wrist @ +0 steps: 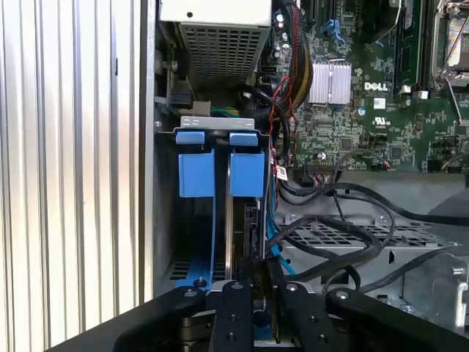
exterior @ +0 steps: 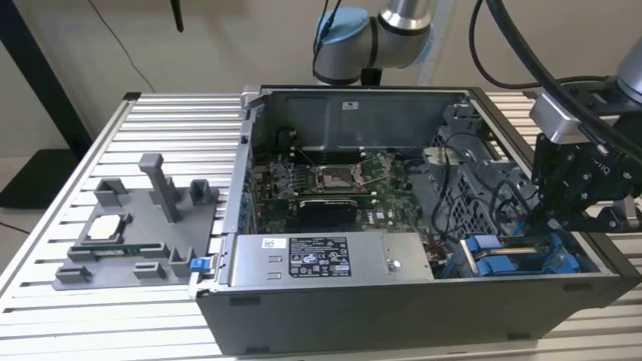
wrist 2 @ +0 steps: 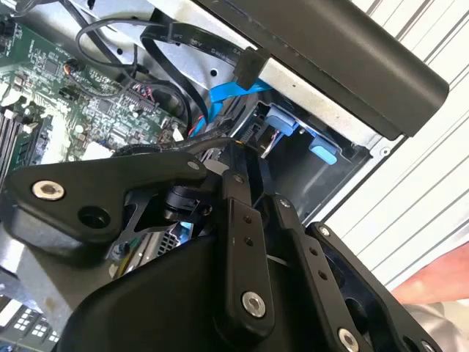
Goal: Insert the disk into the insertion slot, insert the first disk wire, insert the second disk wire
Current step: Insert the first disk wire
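First wrist view: gripper [wrist: 258,284] clamped on a disk [wrist: 253,229] wire's connector; likely small, light, on a flexible cable, best held by its plug body

The tabs [wrist: 248,174] are bright blue (motherboard [wrist: 366,125] green).

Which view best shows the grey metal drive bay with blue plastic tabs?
The first wrist view looks into the grey metal drive bay, both blue tabs plain. The exterior view shows it obliquely, the second wrist view one corner.
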{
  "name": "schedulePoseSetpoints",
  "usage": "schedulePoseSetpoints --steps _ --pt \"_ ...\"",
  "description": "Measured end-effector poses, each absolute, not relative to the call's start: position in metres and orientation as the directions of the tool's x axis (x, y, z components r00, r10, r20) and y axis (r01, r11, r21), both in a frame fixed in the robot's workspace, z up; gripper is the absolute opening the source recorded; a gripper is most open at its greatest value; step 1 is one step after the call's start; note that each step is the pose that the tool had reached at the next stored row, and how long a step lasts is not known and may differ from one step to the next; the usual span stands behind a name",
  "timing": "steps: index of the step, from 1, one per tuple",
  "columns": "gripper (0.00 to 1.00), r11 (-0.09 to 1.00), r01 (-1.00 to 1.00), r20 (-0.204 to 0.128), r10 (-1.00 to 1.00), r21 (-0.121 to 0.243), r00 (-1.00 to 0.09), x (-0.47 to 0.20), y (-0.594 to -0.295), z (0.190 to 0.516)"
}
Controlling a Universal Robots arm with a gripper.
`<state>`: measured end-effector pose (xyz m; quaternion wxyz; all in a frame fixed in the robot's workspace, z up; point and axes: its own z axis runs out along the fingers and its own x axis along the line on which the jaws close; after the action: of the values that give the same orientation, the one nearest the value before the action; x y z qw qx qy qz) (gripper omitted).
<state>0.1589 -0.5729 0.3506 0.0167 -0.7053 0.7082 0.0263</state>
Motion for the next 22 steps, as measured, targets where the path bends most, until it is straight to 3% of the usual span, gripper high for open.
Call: schedulePoseSetpoints --steps 22 --pt "0.00 0.004 -1.000 -0.061 -0.998 0.014 -0.005 0.1595 -0.5729 0.3416"
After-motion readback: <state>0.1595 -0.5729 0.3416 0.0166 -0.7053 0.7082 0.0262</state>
